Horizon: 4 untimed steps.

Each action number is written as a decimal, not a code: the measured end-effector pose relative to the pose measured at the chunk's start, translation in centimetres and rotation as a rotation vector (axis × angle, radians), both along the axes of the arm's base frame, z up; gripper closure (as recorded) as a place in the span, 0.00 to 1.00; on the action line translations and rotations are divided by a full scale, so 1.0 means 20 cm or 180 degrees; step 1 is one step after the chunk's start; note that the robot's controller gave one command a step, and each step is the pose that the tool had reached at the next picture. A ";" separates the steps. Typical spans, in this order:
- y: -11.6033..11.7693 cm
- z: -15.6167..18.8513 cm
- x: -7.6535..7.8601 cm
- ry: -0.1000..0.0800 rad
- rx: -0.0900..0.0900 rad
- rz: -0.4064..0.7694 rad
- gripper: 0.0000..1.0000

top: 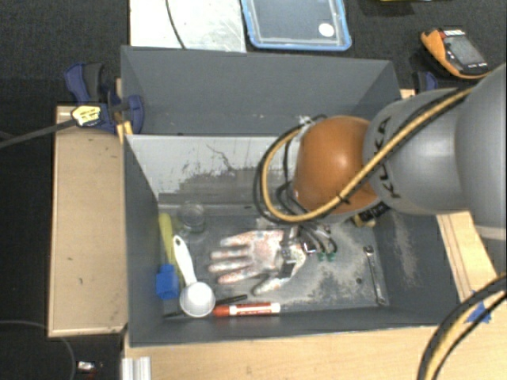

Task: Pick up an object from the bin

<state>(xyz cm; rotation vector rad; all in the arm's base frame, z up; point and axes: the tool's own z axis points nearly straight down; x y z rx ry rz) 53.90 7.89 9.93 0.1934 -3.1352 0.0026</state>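
The pale hand-shaped glove (242, 257) lies flat on the bin (253, 85) floor, just above the red marker (247, 309). It looks light, limp and thin, likely to fold or slip, so a pinch at the thicker cuff seems best. The gripper (289, 261) sits at that cuff, above the marker's right end; how wide it stands I cannot tell. A white spoon (190, 285) lies left of the marker.

I read one marking from here: dark lettering "KUKA" (380, 165) running down grey arm (444, 165), just beside orange cover (329, 165) (yellow-black cable (404, 131) crosses near it, letters partly cut). Red marker (247, 310) at bin (238, 93) front carries label, print too small to read.
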 end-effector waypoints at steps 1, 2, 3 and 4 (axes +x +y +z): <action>-0.02 -0.13 0.05 -0.0048 0.0025 0.0218 0.00; 0.02 -0.14 0.06 -0.0041 0.0017 0.0487 1.00; 0.02 -0.14 0.06 -0.0040 0.0017 0.0483 1.00; 0.02 -0.01 0.05 -0.0026 0.0017 0.0471 1.00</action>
